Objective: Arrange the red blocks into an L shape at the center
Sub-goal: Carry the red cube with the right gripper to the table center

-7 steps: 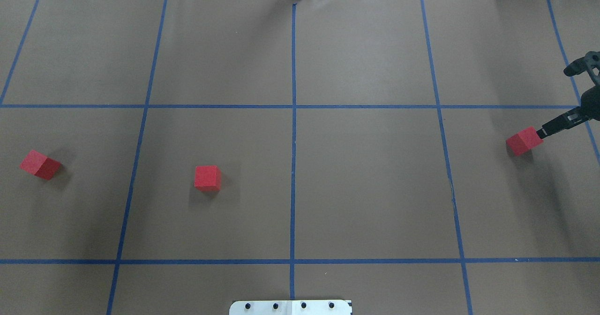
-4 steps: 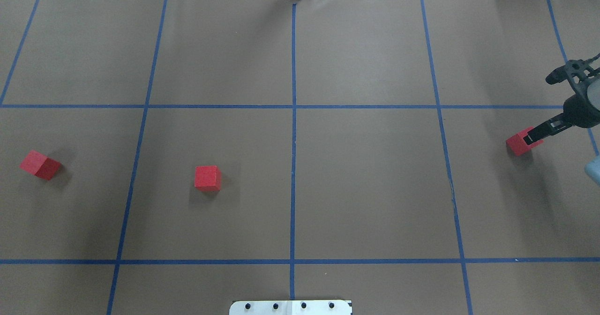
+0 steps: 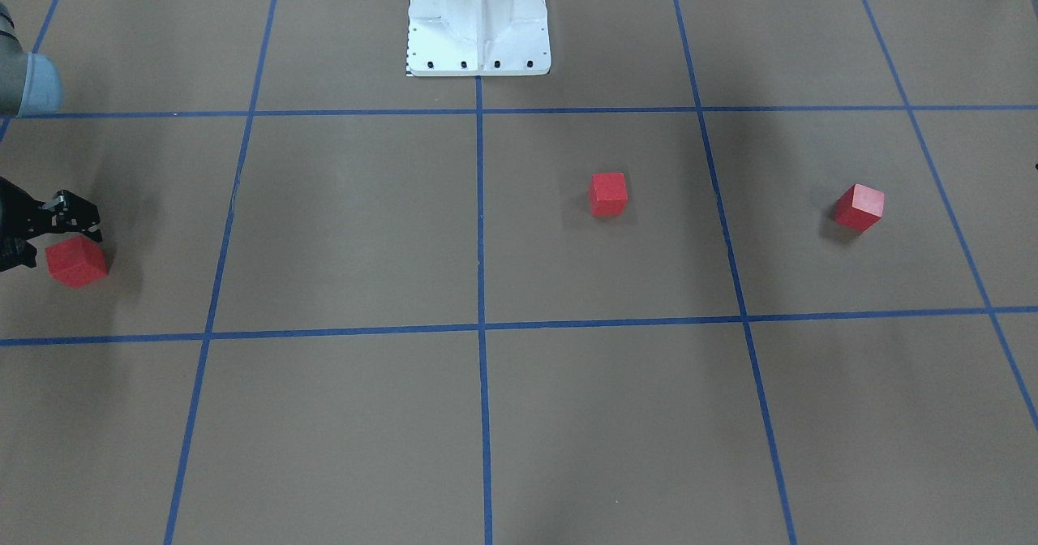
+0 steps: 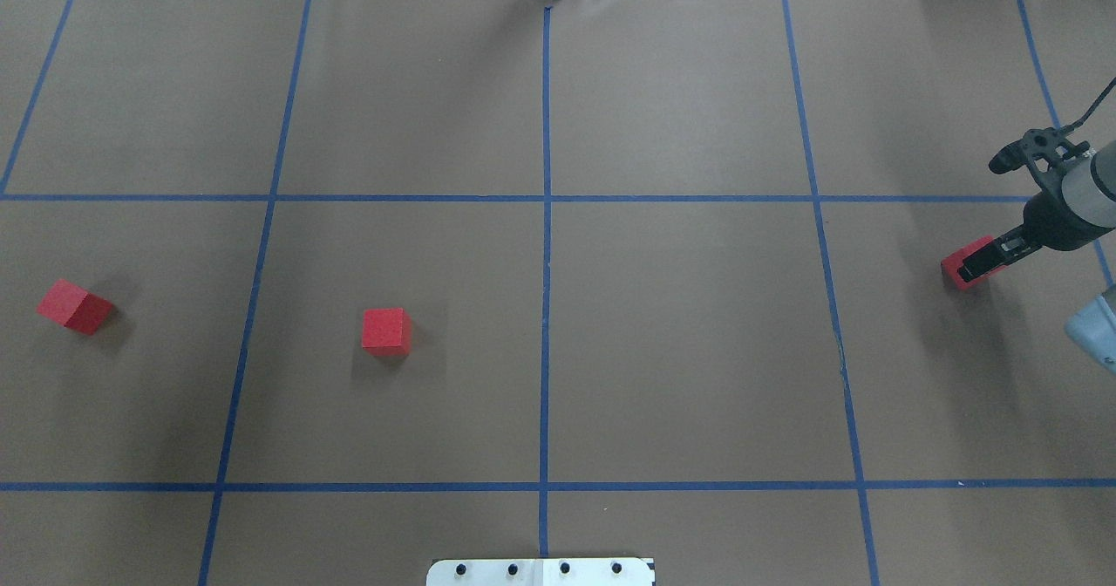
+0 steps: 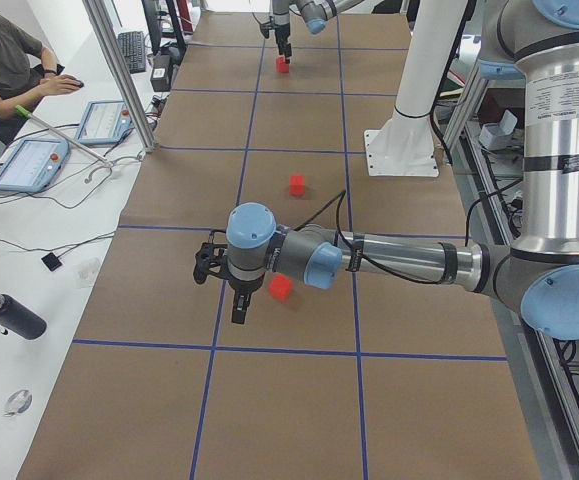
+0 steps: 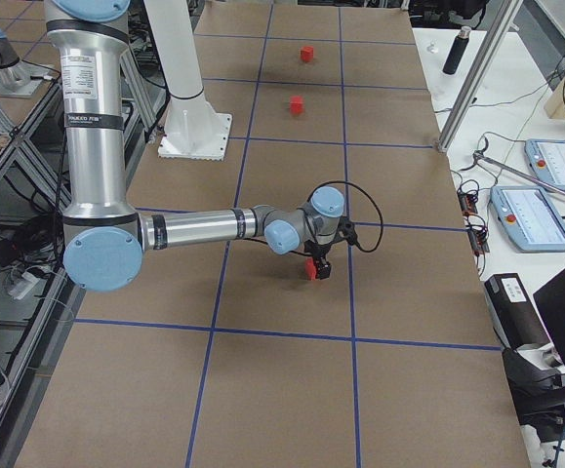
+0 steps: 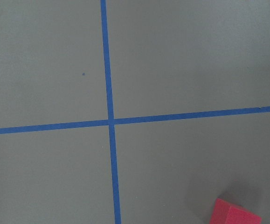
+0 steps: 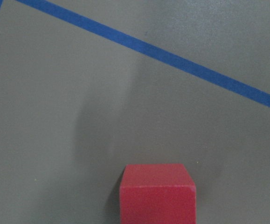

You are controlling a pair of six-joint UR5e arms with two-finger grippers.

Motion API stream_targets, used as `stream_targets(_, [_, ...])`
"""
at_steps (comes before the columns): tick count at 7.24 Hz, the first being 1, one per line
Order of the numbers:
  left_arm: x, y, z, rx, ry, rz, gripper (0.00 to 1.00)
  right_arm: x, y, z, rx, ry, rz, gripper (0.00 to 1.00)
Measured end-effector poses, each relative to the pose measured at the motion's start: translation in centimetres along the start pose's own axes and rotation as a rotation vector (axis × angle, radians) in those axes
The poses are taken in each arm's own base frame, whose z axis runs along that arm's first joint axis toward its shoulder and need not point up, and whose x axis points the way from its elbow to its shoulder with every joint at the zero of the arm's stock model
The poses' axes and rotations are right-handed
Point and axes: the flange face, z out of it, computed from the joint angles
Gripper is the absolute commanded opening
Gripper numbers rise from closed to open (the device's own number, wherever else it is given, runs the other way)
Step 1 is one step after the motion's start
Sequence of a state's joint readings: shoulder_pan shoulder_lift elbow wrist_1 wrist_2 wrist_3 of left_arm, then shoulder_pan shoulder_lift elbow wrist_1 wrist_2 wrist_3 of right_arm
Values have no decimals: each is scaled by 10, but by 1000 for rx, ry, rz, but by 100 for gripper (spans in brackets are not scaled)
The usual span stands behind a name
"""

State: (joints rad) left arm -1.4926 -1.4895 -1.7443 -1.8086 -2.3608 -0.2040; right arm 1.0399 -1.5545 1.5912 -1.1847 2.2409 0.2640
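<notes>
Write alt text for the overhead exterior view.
The right gripper reaches in from the right edge over one red block on a brown table gridded with blue tape. Two more sit apart: a middle block left of centre, a far block near the left edge.

On the desk [image 4: 680, 89], all the pieces lie apart along the middle row of taped squares. The middle block [image 4: 385, 331] sits in front of the robot base [image 3: 478, 18], in the square just left of the tape line [image 4: 545, 342] that splits the center [image 4: 663, 342]. The left block [image 4: 74, 306] lies one square farther left, with the left tool [image 5: 238, 308] hanging high up and farther out. The right block [image 4: 952, 269] lies in the outer right square, well apart from the others, with the right tool [image 4: 976, 262] over it.
</notes>
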Motion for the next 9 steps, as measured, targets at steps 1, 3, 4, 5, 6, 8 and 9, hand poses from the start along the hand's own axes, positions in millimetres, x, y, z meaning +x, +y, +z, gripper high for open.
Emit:
stream_targets(1, [0,0,0,0,0,0,100,3,0,6,-6,12,1,1])
stream_targets(3, [1,0,-1,1,0,1,100,1,-10,7,-2,14,0,0])
stream_targets(4, [1,0,-1,1,0,1,100,-4,-16,3,4,10,-3,0])
stream_targets(5, [1,0,-1,2,1,2,100,-15,-22,-7,20,-13,2,0])
stream_targets(6, [2,0,-1,2,3,3,100,-41,-30,-28,48,-61,46,0])
stream_targets(8, [9,0,2,-9,27,19,100,-147,-68,-59,89,-166,237,0])
stream_targets(9, [15,3,6,-18,46,32,100,-227,-93,-57,87,-204,308,0])
